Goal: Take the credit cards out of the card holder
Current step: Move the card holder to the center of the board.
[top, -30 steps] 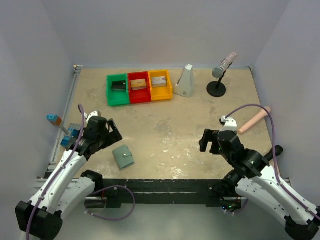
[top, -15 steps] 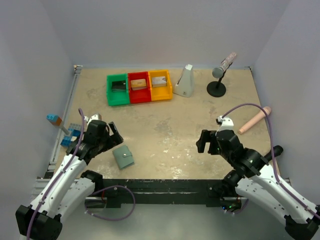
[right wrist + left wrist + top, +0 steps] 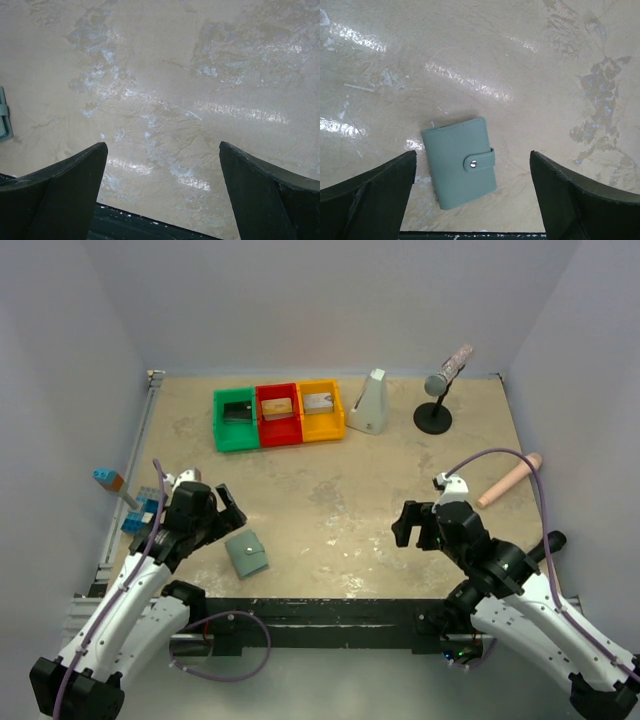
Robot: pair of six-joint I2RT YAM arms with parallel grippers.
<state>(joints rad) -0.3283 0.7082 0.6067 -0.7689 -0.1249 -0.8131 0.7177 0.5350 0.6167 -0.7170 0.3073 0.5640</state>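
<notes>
Card holder (image 3: 246,554) lies shut, snap tab closed, near the table's (image 3: 400,450) near edge. It's just below your left gripper (image 3: 228,508), framed btw its wide-open fingers (image 3: 370,185), tab side to the right. Right gripper (image 3: 410,525), also open and empty, is well apart, so left arm is nearer.

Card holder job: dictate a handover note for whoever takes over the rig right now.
Left gripper: open, empty, poised above the small grey-green bifold card holder, not touching it.
Right gripper: open, empty, over the tan tabletop further right.
Card holder: lying flat near the front edge, snap tab fastened.
Credit cards: none visible beside it; its contents are hidden.
Done: nothing gripped, holder unopened.
Left: grip the holder, unsnap it, pull the cards out.
</notes>
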